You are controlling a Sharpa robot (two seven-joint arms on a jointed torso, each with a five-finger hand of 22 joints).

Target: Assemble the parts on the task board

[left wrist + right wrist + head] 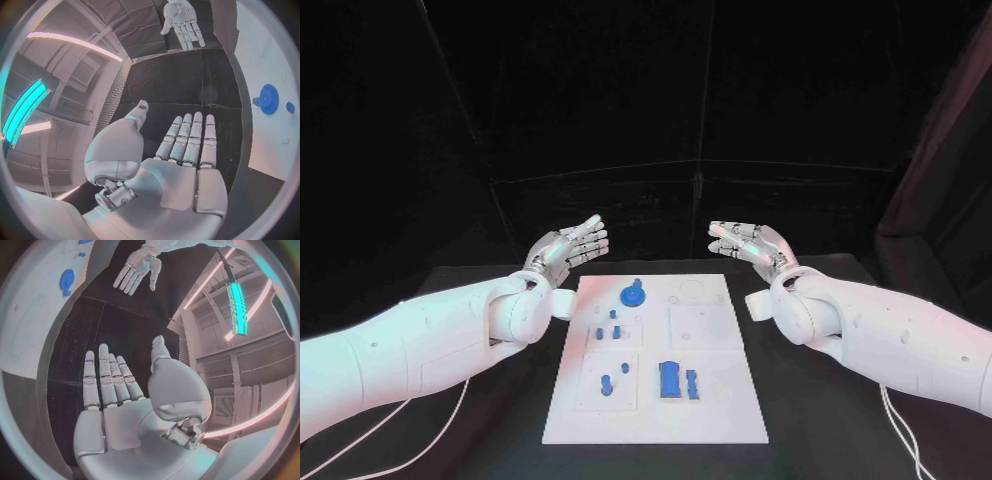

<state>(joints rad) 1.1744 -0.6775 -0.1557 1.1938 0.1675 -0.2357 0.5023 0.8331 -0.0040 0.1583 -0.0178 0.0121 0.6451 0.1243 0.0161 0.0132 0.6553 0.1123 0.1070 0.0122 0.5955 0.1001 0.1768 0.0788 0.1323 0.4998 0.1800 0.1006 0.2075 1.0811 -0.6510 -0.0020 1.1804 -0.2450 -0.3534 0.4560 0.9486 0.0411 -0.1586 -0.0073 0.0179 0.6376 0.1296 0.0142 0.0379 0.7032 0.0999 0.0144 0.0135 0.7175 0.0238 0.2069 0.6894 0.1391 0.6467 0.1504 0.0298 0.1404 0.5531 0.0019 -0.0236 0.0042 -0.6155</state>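
Note:
The white task board (pixel 711 400) lies in the middle of the black table. On it are a round blue gear-like part (pixel 633 294) near the far edge, small blue pegs (pixel 607 331) mid-left, more small blue pieces (pixel 607 384) lower left, and two upright blue blocks (pixel 678 380) near the centre. My left hand (pixel 570 247) hovers above the board's far left corner, fingers spread, holding nothing. My right hand (pixel 750 243) hovers above the far right corner, likewise empty. The left wrist view shows my left hand (pixel 187 145), the blue gear (pixel 268 98) and the right hand (pixel 183 21). The right wrist view shows my right hand (pixel 109 382), the gear (pixel 66 279) and the left hand (pixel 136 267).
Black table (pixel 834 370) surrounds the board on both sides, with black curtain behind. Thin cables (pixel 899 425) hang beside my arms near the table's front.

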